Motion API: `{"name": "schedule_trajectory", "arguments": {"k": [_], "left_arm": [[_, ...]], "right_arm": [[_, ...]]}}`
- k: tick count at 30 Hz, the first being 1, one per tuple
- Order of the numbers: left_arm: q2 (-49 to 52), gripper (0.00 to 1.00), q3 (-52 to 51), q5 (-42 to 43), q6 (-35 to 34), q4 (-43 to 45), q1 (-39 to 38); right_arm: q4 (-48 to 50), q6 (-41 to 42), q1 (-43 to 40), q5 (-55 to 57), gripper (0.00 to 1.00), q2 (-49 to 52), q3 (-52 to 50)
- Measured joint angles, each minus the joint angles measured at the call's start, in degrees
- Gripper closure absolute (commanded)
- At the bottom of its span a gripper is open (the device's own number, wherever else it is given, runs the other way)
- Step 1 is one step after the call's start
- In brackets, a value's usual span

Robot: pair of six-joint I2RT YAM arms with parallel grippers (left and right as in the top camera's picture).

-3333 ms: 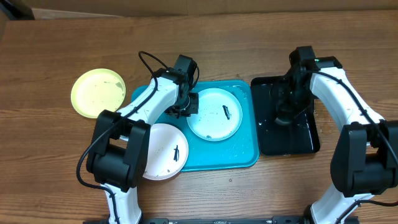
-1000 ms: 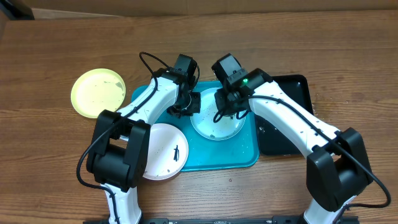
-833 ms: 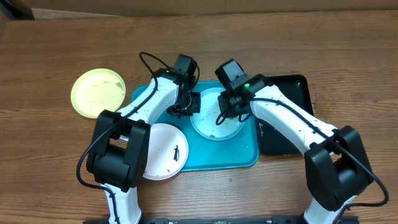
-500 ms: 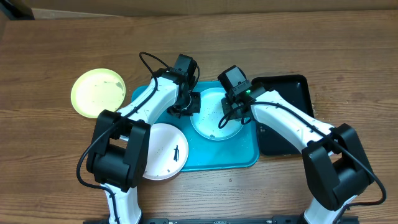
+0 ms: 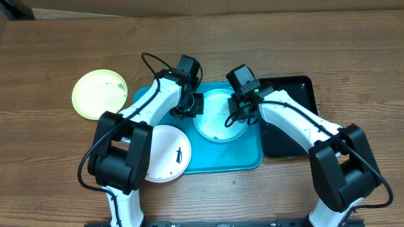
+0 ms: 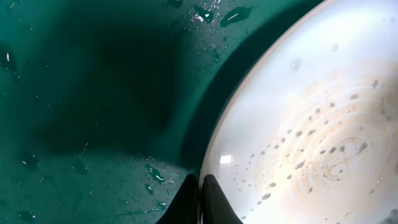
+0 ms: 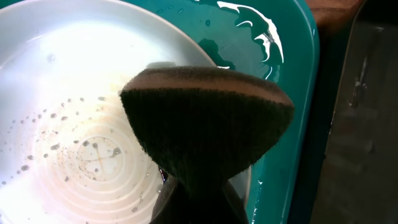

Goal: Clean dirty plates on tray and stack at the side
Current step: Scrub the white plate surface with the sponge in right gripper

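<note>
The light blue plate lies on the turquoise tray, wet and flecked with small dark specks. My left gripper is shut on its left rim; in the left wrist view the fingers pinch the plate's edge. My right gripper is shut on a dark sponge, which presses on the plate's right side. The white plate with a dark smudge overlaps the tray's lower left corner. The yellow-green plate lies on the table to the left.
A glossy black tray with water in it stands right of the turquoise tray; it also shows in the right wrist view. The turquoise tray floor carries water drops. Wooden table all around.
My right gripper came from the black tray with the sponge onto the light blue plate and slid rightward across it. The plate's large dark smudge is mostly hidden under the sponge. The left arm has not moved.
</note>
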Motion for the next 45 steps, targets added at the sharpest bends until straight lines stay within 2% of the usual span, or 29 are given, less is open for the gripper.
{"name": "schedule_trajectory", "arguments": {"k": [26, 45], "left_arm": [[0.0, 0.96, 0.0, 0.2, 1.81, -1.49, 0.0], [0.0, 0.96, 0.0, -0.46, 2.4, -1.73, 0.09]], "right_arm": [[0.33, -2.4, -2.64, -11.17, 0.96, 4.07, 0.0], [0.94, -2.4, -3.48, -26.58, 0.96, 6.12, 0.04]]}}
